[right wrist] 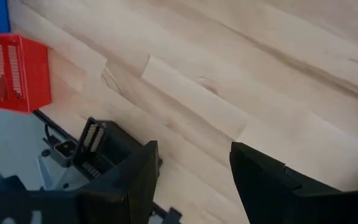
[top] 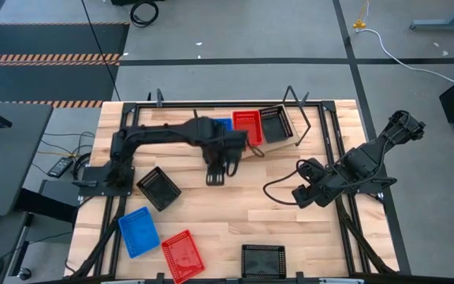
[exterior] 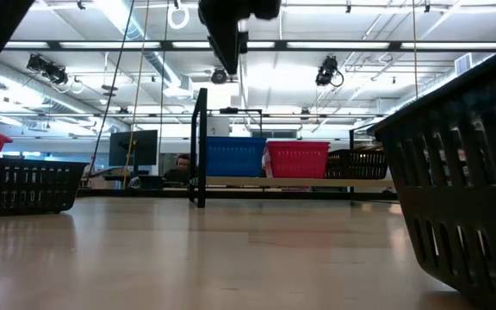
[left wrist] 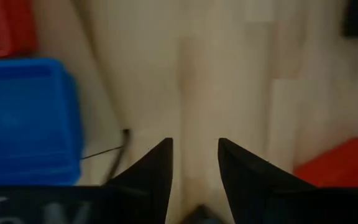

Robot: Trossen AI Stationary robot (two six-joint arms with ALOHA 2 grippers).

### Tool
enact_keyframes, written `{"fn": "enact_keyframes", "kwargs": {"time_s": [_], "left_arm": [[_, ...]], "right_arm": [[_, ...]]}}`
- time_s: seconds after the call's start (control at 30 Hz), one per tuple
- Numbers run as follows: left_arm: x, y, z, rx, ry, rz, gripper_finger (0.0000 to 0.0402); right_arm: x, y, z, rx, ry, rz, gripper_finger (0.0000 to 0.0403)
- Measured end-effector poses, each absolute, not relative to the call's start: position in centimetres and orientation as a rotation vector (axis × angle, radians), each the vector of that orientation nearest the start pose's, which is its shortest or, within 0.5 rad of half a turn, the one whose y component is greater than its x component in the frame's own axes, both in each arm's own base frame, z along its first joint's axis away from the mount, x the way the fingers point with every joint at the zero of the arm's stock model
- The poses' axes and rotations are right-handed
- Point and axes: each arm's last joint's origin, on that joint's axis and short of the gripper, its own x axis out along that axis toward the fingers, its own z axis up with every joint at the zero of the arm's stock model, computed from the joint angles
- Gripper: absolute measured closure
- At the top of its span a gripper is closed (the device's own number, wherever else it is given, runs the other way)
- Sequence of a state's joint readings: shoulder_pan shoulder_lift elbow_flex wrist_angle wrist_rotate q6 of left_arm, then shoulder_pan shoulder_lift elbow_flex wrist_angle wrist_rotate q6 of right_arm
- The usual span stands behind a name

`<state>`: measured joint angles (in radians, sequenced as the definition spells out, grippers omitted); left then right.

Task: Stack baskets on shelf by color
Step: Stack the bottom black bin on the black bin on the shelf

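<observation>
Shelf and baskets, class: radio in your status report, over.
Left gripper open, empty, beside shelf. Right gripper open, idle. Blue basket, red basket, black basket shelved; four loose. Nothing obstructing.

Open tabletop (top: 243,201) between scattered baskets (top: 158,188)

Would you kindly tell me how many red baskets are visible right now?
2: one red basket sits on the shelf between a blue and a black one; another red basket lies at the table's near-left edge. Stacked ones may be hidden.
</observation>
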<state>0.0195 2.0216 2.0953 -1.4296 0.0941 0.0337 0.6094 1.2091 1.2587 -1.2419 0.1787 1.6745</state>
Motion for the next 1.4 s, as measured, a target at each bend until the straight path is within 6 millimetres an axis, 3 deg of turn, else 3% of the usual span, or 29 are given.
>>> {"fn": "enact_keyframes", "kwargs": {"time_s": [0.3, 0.43, 0.6, 0.73, 0.97, 1.13, 1.4], "left_arm": [[38.5, -7.6, 33.5, -0.05, 1.319, -0.156, 0.0274], [38.1, -10.2, 33.6, -0.162, 1.302, -0.061, 0.0274], [37.7, -13.1, 33.8, -0.304, 1.247, 0.074, 0.0274], [36.9, -15.5, 33.8, -0.455, 1.209, 0.208, 0.0274], [34.6, -20.3, 34.1, -0.69, 1.121, 0.384, 0.0274], [33.2, -22.6, 34.2, -0.783, 1.05, 0.449, 0.0274], [32.9, -23.9, 34.4, -0.83, 1.01, 0.424, 0.0283]], "right_arm": [[17.9, 13.0, 32.7, 0.81, 1.207, -0.332, 0.0199], [18.9, 14.1, 31.5, 0.669, 1.292, -0.215, 0.0199], [20.1, 16.9, 29.8, 0.3, 1.325, 0.162, 0.0199], [20.8, 19.1, 28.3, 0.056, 1.289, 0.376, 0.0199], [23.1, 22.3, 25.5, -0.207, 1.147, 0.633, 0.0199], [23.8, 24.1, 23.8, -0.318, 1.089, 0.748, 0.0199], [23.7, 25.9, 20.6, -0.588, 1.078, 0.915, 0.0199]]}}
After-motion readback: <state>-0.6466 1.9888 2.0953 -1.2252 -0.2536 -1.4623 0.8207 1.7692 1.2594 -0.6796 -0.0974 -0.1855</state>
